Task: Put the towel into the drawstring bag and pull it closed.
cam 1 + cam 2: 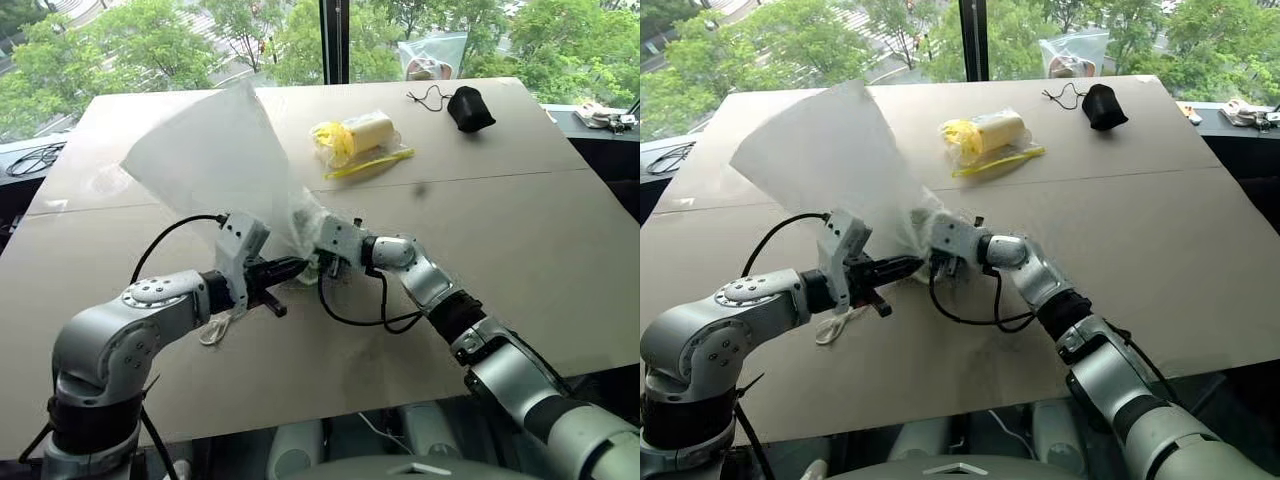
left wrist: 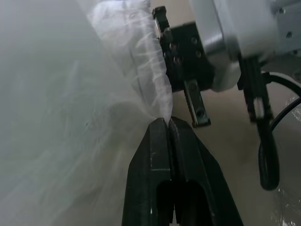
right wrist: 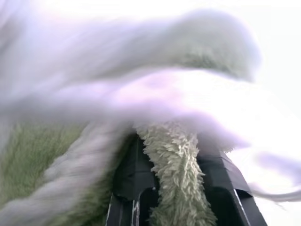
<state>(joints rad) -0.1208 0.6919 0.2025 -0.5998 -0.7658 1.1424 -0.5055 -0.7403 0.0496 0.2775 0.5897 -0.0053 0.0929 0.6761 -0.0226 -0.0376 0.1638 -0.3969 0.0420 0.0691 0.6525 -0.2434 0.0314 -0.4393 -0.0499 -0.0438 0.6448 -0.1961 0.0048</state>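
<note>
- Pale green fluffy terry towel [image 3: 176, 169]: soft, light and squashable, pinched between the right gripper [image 1: 322, 252] fingers at the bag's mouth.
- White translucent thin-fabric drawstring bag [image 1: 215, 160]: limp, slippery, billowing above the worktop [image 1: 500, 230]; best held at the hem.
- Left gripper [image 2: 168, 123] fingers are clenched on that hem.

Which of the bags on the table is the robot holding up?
The big white drawstring bag; the clear plastic bag and small black pouch lie untouched farther back.
</note>
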